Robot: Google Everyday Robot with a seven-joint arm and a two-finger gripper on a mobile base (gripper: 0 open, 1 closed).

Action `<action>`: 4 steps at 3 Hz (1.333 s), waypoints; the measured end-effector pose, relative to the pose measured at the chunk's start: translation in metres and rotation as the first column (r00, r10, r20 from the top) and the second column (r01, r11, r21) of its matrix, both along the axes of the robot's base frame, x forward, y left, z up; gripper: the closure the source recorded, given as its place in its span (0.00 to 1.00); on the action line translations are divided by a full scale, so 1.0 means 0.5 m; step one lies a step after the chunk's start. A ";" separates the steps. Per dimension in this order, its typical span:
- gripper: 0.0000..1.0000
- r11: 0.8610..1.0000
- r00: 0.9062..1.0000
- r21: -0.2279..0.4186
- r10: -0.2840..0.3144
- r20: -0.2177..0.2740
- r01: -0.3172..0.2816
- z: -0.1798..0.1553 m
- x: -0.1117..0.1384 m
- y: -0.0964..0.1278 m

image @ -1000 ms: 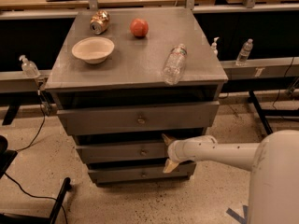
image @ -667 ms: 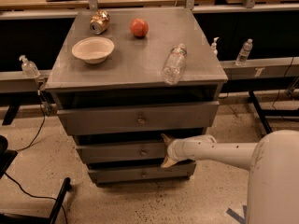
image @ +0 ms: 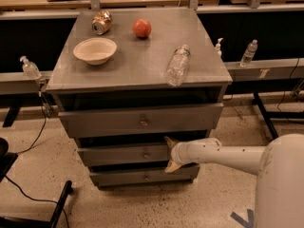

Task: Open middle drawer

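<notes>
The grey cabinet has three drawers. The middle drawer (image: 114, 155) is a wide flat grey front with a small round knob (image: 146, 154) at its centre. It stands slightly forward of the cabinet body, with a dark gap above it. My gripper (image: 170, 153) comes in from the right on a white arm (image: 223, 154). It sits against the drawer front just right of the knob. Its two tan fingertips (image: 168, 140) are spread one above the other, gripping the drawer front.
The top drawer (image: 104, 120) sits above and the bottom drawer (image: 123, 176) below. On the cabinet top lie a bowl (image: 95, 50), a can (image: 101, 23), a red fruit (image: 142, 28) and a plastic bottle (image: 178, 65). A black chair base (image: 59, 203) and cables lie on the floor at left.
My gripper has closed slightly on the middle drawer front. The drawers have not moved.
</notes>
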State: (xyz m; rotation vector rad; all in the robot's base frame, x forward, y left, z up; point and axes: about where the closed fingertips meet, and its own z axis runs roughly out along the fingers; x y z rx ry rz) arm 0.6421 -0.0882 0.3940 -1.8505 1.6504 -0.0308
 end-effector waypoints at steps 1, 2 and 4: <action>0.38 1.000 0.999 0.024 0.005 -0.047 -0.004 0.001 -0.069 -0.037; 0.27 1.000 0.999 0.024 0.005 -0.047 -0.004 0.012 -0.069 -0.037; 0.27 1.000 0.999 0.024 0.005 -0.047 -0.004 0.018 -0.069 -0.037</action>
